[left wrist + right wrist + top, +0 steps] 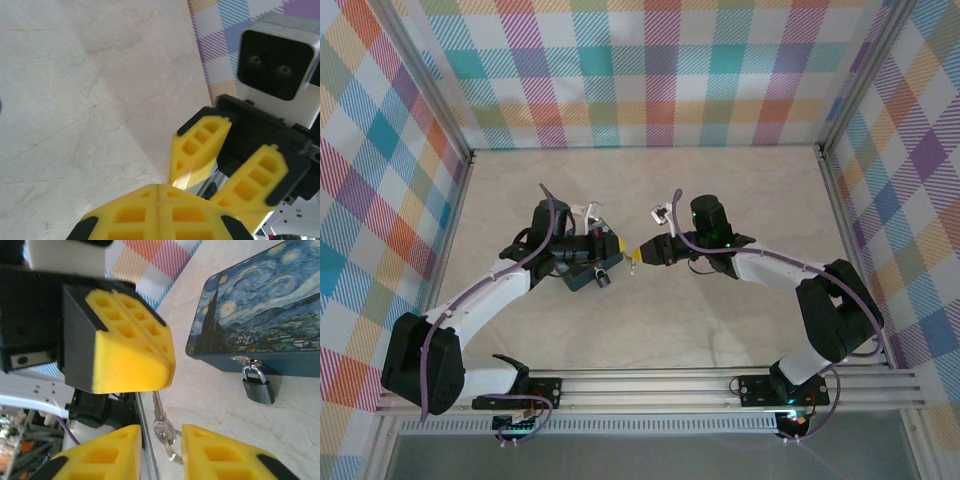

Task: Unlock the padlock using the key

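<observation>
Clenching the thin grey metal key (162,430), the left gripper (157,195) holds it between the parted fingers of the right gripper (161,439); to their left, the small black padlock (258,389) hangs on a blue painted box (260,315).

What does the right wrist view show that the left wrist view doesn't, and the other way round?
Right wrist view: the padlock hangs on the hasp of the blue box, and the key dangles below the shut left gripper, between the open fingers of the right gripper.
Left wrist view: the white camera housing on the right wrist, its two lenses facing this way.
Both: the two grippers close together, left shut and right open, over the pale tabletop, with checked wall behind.
</observation>
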Available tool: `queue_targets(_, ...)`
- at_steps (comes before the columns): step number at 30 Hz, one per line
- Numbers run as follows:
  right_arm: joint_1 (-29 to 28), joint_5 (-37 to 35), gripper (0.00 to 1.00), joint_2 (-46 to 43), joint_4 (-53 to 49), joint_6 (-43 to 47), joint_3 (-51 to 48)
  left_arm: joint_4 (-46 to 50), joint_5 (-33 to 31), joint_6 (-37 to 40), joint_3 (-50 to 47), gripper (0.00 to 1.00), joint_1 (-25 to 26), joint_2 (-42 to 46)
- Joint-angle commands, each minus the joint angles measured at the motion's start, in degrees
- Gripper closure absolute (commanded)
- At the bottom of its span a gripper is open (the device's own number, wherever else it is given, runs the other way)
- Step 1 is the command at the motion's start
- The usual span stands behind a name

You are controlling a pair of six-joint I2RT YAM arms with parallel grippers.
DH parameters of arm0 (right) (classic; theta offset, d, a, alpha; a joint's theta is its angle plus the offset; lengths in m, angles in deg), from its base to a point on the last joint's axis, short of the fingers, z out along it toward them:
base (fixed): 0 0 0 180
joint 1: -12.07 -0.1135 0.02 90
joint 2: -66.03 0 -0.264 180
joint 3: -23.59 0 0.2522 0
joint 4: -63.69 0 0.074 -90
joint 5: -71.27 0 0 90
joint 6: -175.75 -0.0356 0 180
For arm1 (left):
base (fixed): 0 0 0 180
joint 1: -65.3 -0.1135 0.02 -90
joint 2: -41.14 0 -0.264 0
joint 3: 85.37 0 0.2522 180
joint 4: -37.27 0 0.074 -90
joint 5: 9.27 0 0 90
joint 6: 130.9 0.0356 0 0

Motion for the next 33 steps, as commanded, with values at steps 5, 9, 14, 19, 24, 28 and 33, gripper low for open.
queue_targets(5,1.75,-5.53,0.6,-5.09,1.17,-5.37,-2.57,-4.48,-2.93,-4.47,-1.26,1.0,-1.26,0.85)
queue_targets(9,1.47,-9.57,0.54,-3.38,12.71,-23.75,-5.64,-9.48,-6.01,-10.25,-2.9,1.0,-1.2,0.93)
queue_targets(14,-1.39,-17.44,0.49,-5.24,21.19,-33.87,-9.1,-12.13,-8.59,-11.85,-3.92,1.0,-1.19,1.7)
queue_targets(19,-3.78,-19.2,0.49,-3.42,23.53,-38.04,-7.83,-13.42,-8.57,-12.97,-4.04,1.0,-1.19,1.26)
queue_targets(24,-5.06,-20.1,0.52,-0.91,26.88,-40.76,-7.88,-14.09,-8.55,-13.8,-4.13,1.0,-1.19,1.4)
queue_targets(28,-5.71,-20.93,0.54,-0.26,27.53,-41.88,-8.17,-13.44,-8.9,-13.69,-4.05,1.0,-1.18,2.01)
queue_targets(33,-5.8,-22.92,0.52,-0.06,26.35,-40.89,-8.73,-13.57,-8.25,-13.85,-3.89,1.0,-1.19,2.19)
